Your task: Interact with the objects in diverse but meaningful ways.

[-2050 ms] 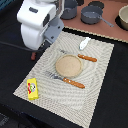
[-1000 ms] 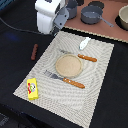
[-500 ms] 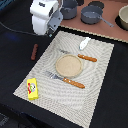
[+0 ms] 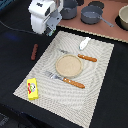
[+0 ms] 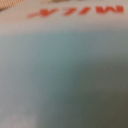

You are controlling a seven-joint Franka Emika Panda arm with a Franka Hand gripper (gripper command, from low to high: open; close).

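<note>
My gripper [image 4: 50, 31] hangs above the far left corner of the woven placemat [image 4: 95, 95]. The wrist view is filled by a blurred light blue-and-white box [image 5: 64, 75] with red print, held right against the camera; my fingers are hidden there. A yellow pack [image 4: 32, 89] with red-white print lies at the mat's near left corner. A dark reddish-brown stick [image 4: 34, 51] lies on the black table left of the mat. A white scoop-like piece [image 4: 85, 43] lies at the mat's far edge.
A round tan plate [image 4: 68, 65] sits mid-mat between a fork [image 4: 66, 80] and a knife [image 4: 80, 56], both with orange handles. Grey pots [image 4: 92, 15] and a bowl [image 4: 122, 17] stand on the brown surface behind.
The arm has come down and moved toward the back left corner of the mat, then shifted slightly to the exterior view's left. The table items have not moved.
</note>
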